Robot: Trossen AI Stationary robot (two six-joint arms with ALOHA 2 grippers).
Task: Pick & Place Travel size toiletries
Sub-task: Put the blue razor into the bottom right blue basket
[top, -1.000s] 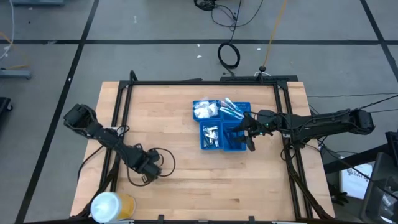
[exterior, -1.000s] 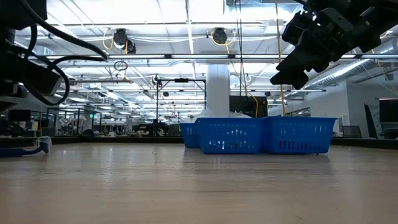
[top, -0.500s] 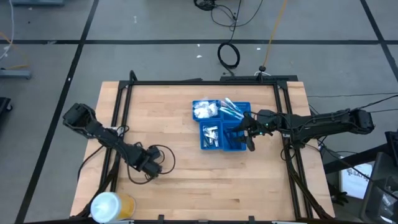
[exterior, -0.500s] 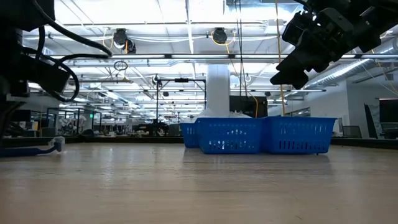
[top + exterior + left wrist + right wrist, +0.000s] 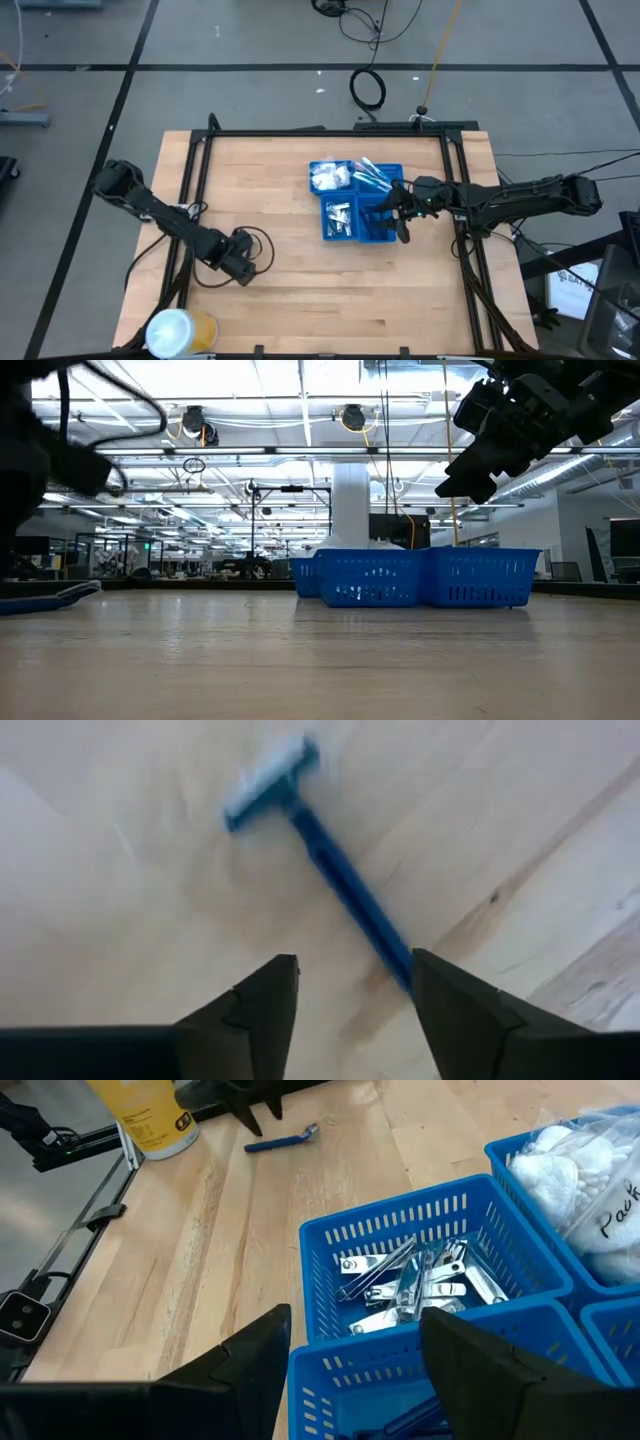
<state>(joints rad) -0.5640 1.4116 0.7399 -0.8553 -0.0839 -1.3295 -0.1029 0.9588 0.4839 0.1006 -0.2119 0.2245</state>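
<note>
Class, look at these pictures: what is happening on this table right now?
The left gripper hangs open over a blue razor lying on the wooden table, not yet gripping it. The right gripper hovers open above the blue compartment tray, which holds metal nail clippers and a clear packet.

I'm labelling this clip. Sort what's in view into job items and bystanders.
Job items:
- blue razor on the table, in front of the open left hand
- nail clippers, bagged white pads, both in the blue tray
- open right hand above the tray

Bystanders:
- yellow-and-white roll
- cable coil on the floor
</note>
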